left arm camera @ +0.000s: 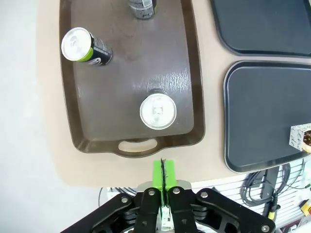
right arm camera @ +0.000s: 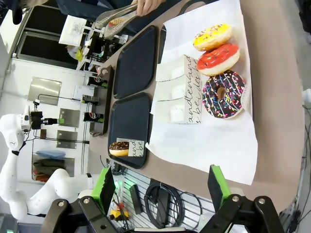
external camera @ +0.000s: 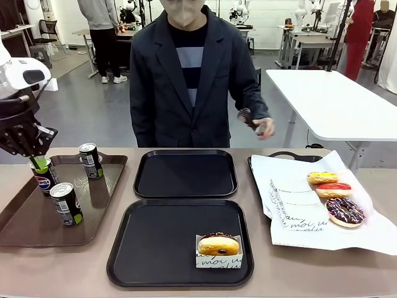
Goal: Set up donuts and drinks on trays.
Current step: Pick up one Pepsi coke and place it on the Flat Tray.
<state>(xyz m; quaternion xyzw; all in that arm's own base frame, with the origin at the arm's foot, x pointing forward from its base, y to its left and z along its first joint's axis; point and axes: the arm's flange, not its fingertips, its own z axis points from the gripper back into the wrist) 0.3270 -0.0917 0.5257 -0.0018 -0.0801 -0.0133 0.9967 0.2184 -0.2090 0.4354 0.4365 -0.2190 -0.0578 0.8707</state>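
Three dark drink cans [external camera: 43, 177] [external camera: 91, 160] [external camera: 66, 203] stand on a brown tray [external camera: 18, 230] at the left. My left gripper [external camera: 38, 162] hangs above that tray, shut with nothing in it; the left wrist view shows its green pads [left arm camera: 164, 174] pressed together above the tray's handle end, near one can [left arm camera: 157, 110]. Two black trays lie in the middle, the far tray [external camera: 186, 174] bare. The near tray [external camera: 155, 242] carries one chocolate-iced donut [external camera: 218, 245] in a paper sleeve. My right gripper [right arm camera: 160, 187] is open, high up and short of the near side of the paper with the yellow [right arm camera: 212, 36], red [right arm camera: 218, 58] and sprinkled [right arm camera: 224, 94] donuts.
A tray lined with white paper [external camera: 291, 233] at the right holds those three donuts and some flat printed sleeves [external camera: 298, 205]. The person stands at the far side with tongs [external camera: 251, 119] in one hand over that tray's far corner.
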